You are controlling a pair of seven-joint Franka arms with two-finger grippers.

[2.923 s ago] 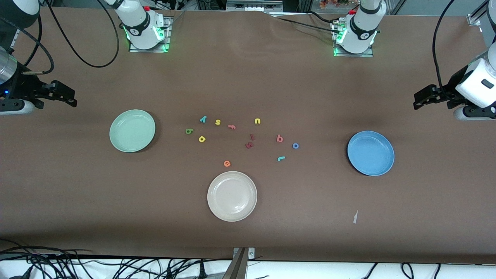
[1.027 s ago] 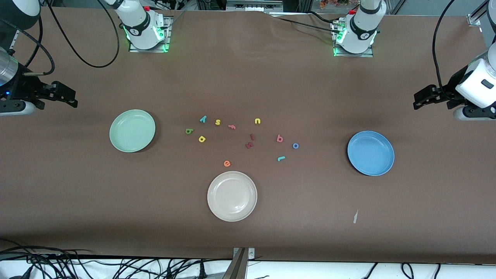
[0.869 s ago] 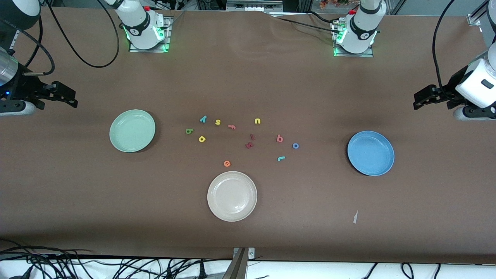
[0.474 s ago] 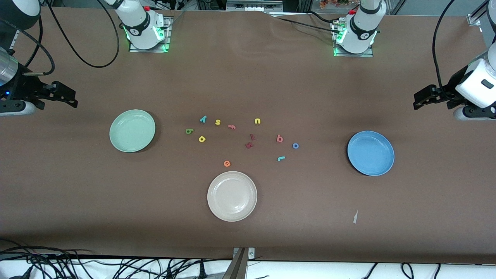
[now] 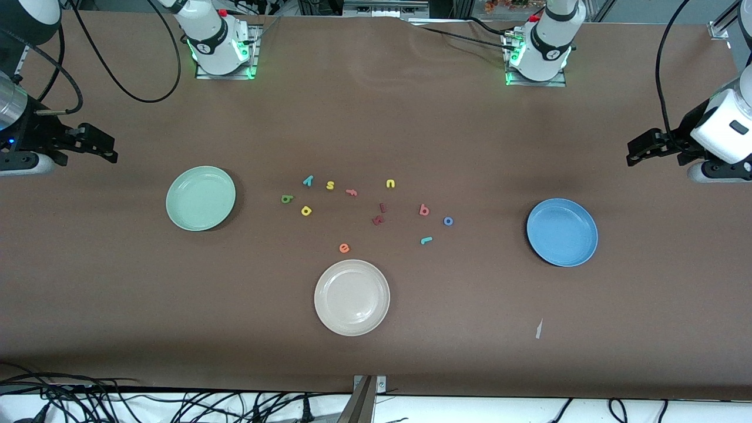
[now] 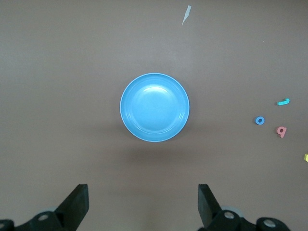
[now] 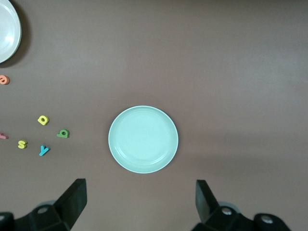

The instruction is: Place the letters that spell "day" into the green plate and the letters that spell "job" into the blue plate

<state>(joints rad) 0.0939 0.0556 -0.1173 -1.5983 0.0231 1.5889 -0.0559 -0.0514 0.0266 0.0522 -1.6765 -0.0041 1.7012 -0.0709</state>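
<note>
The letters that spell "day" point(image 5: 306, 210) and "job" point(image 5: 424, 210) are all lying on the table between empty green plate point(image 5: 200, 198) and blue plate point(image 5: 562, 232), left gripper point(image 6: 142, 204) and right gripper point(image 7: 139, 202) both waiting wide apart, holding nothing.

Cut off and too small to read

My right claw point(image 5: 100, 147) and left claw point(image 5: 640, 150) are cropped at the front view's sides. The white plate point(image 7: 10, 33) and a yellow letter point(image 6: 306, 157) are clipped in my wrist views. The two dark red pieces point(image 5: 379, 214) are too small to read.
</note>
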